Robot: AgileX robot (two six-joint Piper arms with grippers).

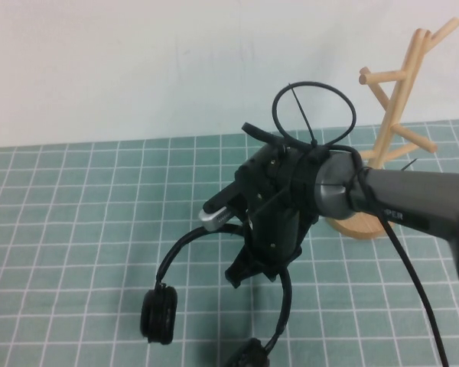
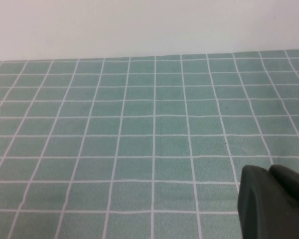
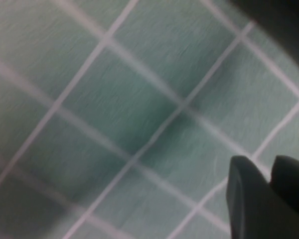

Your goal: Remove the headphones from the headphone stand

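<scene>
The black headphones (image 1: 182, 246) are off the light wooden headphone stand (image 1: 398, 107) and hang at the front middle of the green mat. Their thin headband runs under my right gripper (image 1: 245, 274), with one ear cup (image 1: 159, 313) at the lower left and the other (image 1: 249, 355) at the bottom edge. My right gripper reaches in from the right and looks shut on the headband. In the right wrist view its fingers (image 3: 249, 194) are together close over the mat, and the grip point is hidden. My left gripper (image 2: 269, 172) is shut and empty, and is out of the high view.
The stand's round base (image 1: 359, 226) sits at the back right, just behind my right arm (image 1: 413, 202). A black cable loop (image 1: 314, 115) rises above the wrist. The green gridded mat (image 1: 76, 229) covers the table, with a white wall behind it.
</scene>
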